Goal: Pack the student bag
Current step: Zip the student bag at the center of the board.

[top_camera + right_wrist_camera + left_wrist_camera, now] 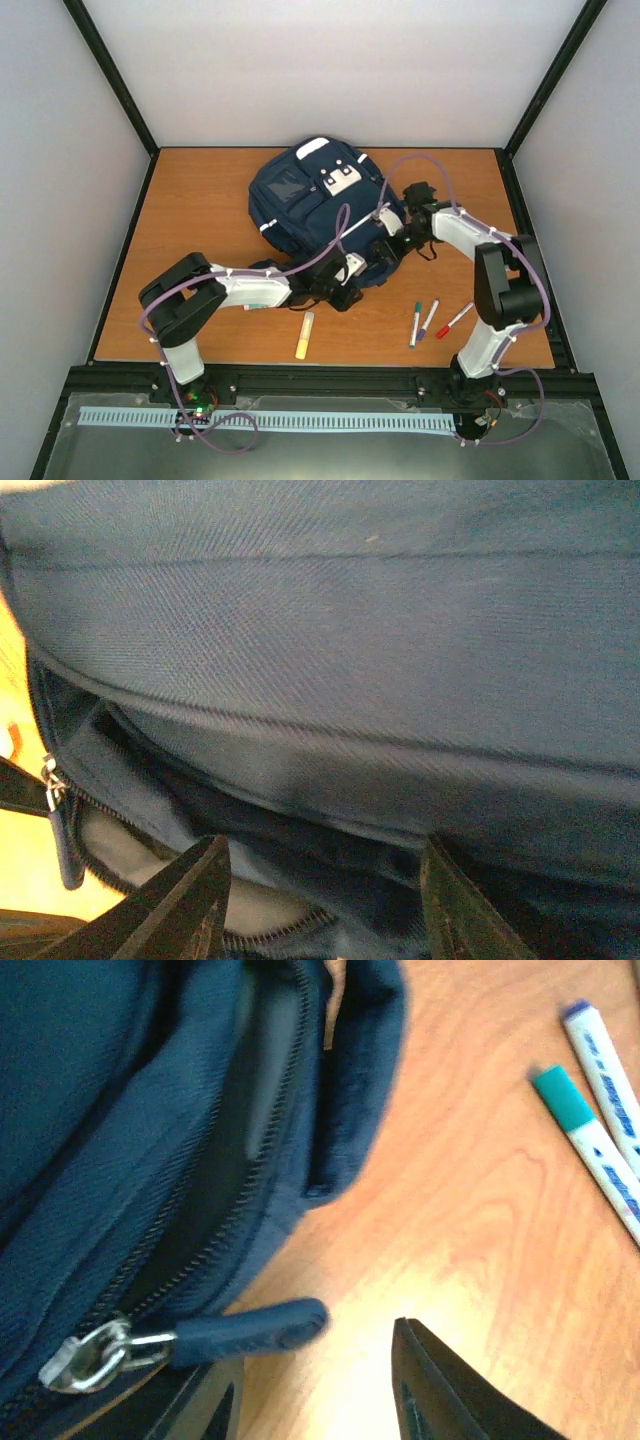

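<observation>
Wooden table [190, 210] in a white-walled booth, with the student bag [300, 195] lying at its middle rear.
The left tool [312, 1365] sits at the bag's near edge with its fingers spread; the blue zipper pull [250, 1330] lies between them, not clamped. A yellow highlighter [304, 335] lies just in front, with markers [428, 320] farther right. The right tool [322, 845] stands half spread against the bag's right side, at the open zip's lip. It is not gripping the fabric.

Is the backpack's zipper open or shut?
Open: the zipper on the backpack has its teeth rows apart, a dark gap between, and lining shows inside.
</observation>
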